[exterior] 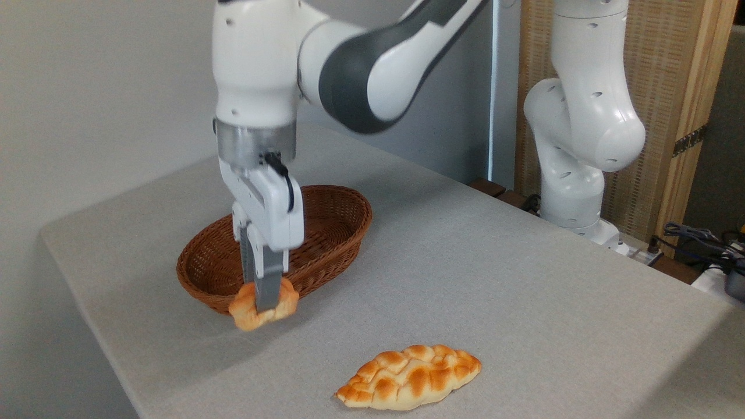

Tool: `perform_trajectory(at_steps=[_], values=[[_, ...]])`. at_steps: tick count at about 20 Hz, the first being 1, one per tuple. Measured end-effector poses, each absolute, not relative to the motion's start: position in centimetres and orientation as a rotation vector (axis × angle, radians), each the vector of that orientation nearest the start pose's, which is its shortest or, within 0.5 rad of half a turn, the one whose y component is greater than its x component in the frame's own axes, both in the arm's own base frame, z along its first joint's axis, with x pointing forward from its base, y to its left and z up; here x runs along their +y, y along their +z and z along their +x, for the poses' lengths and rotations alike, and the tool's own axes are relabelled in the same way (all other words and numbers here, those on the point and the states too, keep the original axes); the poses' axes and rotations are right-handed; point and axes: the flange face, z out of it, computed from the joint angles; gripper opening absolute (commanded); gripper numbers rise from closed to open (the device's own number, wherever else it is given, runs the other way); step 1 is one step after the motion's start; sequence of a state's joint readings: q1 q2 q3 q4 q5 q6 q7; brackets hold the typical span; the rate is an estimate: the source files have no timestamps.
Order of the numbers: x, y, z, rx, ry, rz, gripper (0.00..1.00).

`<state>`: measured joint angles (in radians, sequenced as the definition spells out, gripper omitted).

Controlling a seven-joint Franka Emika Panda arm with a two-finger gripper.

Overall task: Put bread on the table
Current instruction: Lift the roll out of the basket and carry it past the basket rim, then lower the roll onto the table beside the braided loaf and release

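Wicker basket [326,233] left of centre, no contents visible inside. Gripper [263,302] clamped on the bread [249,311], fingers pinching its middle from above, just in front of the basket's near rim, lifted clear of the table [495,279]. Bun tilted, lower end pointing lower left. Braided loaf [410,377] lies separately, bottom centre.

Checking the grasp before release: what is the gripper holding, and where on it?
The gripper holds the bread, fingers pinching across its middle from above.

Surface [465,256]: light grey, speckled, fills most of the frame.
Basket [326,233]: brown wicker, left of centre.
Braided loaf [409,376]: lower centre.
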<state>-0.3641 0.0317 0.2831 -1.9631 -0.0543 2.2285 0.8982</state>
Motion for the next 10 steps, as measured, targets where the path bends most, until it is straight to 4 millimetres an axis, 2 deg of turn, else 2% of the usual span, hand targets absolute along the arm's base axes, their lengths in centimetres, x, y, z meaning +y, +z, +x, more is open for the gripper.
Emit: perform_trajectory(at_steps=[1, 2, 4, 5, 10], values=[[-5.1, 47.1, 58.5, 1.414, -0.355, -2.711, 0.61], [-5.1, 46.5, 58.6, 1.434, -0.353, -2.697, 0.74], [-5.0, 46.1, 58.7, 1.472, -0.346, -2.672, 0.84], [-4.7, 46.2, 58.7, 1.477, -0.346, -2.667, 0.97], [-2.7, 46.2, 58.8, 1.502, -0.340, -2.641, 1.00]])
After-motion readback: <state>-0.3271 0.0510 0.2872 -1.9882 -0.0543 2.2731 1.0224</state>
